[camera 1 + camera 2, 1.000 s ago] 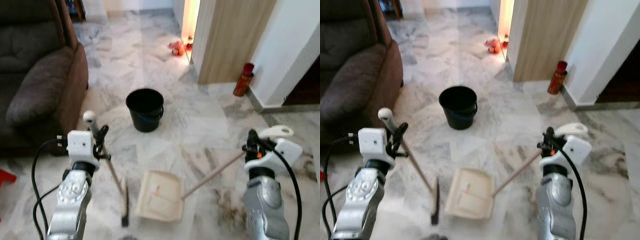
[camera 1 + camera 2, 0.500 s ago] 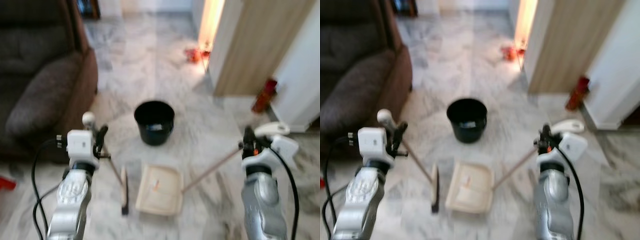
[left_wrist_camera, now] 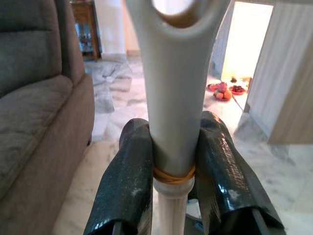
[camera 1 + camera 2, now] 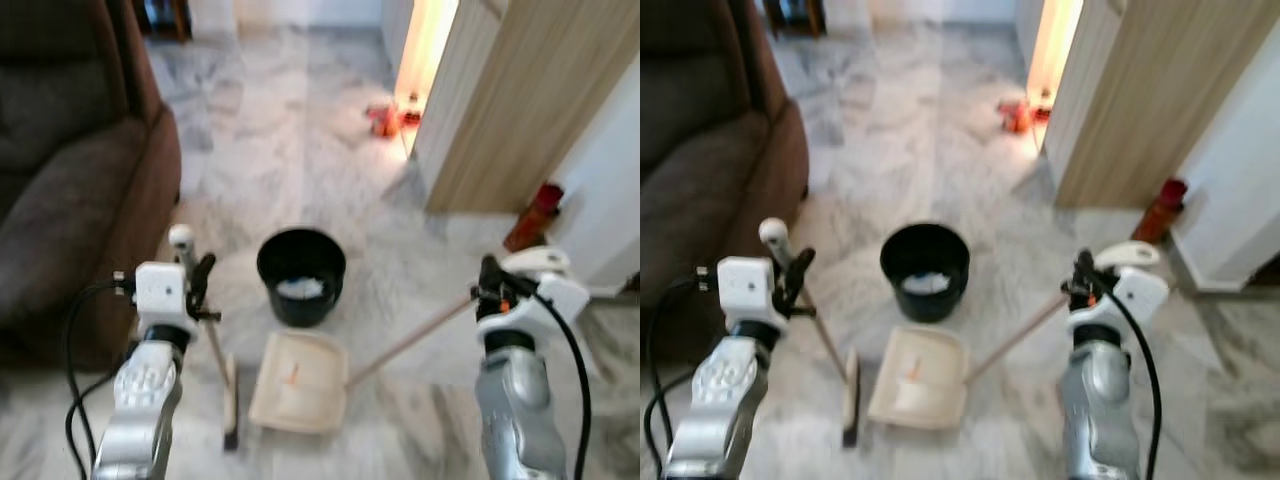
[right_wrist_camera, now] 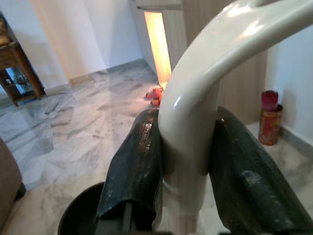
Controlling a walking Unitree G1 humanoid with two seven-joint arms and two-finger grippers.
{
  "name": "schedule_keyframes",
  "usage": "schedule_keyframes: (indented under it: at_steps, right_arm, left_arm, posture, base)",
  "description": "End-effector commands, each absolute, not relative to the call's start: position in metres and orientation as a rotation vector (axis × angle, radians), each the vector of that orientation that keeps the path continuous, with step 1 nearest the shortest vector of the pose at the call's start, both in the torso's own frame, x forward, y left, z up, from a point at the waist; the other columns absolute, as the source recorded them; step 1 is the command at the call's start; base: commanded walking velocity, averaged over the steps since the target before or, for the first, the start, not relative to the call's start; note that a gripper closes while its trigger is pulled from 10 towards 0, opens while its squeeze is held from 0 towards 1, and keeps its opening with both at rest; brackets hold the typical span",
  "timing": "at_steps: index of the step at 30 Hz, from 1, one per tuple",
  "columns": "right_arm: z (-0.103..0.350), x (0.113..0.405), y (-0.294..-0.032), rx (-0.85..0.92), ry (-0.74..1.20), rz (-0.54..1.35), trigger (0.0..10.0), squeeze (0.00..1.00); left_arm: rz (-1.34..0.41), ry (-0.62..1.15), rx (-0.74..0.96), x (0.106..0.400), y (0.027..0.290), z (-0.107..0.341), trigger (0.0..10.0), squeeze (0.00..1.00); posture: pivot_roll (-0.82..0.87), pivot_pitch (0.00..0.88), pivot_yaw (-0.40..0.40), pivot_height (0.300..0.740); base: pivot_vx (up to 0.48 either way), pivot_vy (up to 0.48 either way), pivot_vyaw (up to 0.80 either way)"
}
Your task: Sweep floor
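On a grey-veined marble floor (image 4: 300, 130), a humanoid robot stands with a tool in each arm. Its left gripper (image 3: 171, 161) is clamped around the pale grey plastic handle of a short broom (image 4: 215, 350), whose thin shaft slants down to a dark brush head resting on the floor just left of the dustpan (image 4: 298, 383). The right gripper (image 5: 188, 161) is closed on the cream looped grip of the dustpan's long wooden pole. The cream pan lies flat on the floor between the arms, a small orange scrap inside it. Just beyond it stands a black bucket (image 4: 301, 276) holding something white. A brown sofa (image 4: 70, 190) sits on the left, a red can (image 4: 531, 216) by the wall on the right.
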State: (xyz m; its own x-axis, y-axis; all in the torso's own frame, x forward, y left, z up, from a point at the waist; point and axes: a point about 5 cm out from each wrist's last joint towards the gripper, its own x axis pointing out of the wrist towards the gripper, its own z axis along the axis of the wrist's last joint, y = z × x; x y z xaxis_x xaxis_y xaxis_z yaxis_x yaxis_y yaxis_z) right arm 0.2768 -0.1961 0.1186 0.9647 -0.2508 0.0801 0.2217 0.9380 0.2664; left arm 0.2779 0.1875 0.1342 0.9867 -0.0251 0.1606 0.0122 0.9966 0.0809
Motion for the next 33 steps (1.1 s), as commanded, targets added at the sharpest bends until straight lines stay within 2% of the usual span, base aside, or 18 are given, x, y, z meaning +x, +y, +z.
schedule_keyframes:
  at_steps: [1,18,33]
  right_arm:
    - [0.127,0.277,-0.192,0.288,-0.157,-0.222,10.0,0.0]
    - [0.133,0.271,-0.195,0.252,-0.166,-0.189,10.0,0.0]
    - [0.183,0.254,-0.195,0.225,-0.291,-0.071,10.0,0.0]
  left_arm:
    - [-0.016,-0.193,0.107,0.276,0.189,0.139,10.0,0.0]
    - [-0.019,-0.181,0.11,0.275,0.188,0.136,10.0,0.0]
    - [-0.022,-0.176,0.111,0.277,0.188,0.135,10.0,0.0]
  posture:
    - [0.08,0.104,-0.028,0.74]
    - [0.08,0.11,-0.03,0.74]
    - [0.07,0.118,-0.028,0.74]
  base:
    - [0.0,0.0,0.0]
    - [0.0,0.0,0.0]
    - [0.0,0.0,0.0]
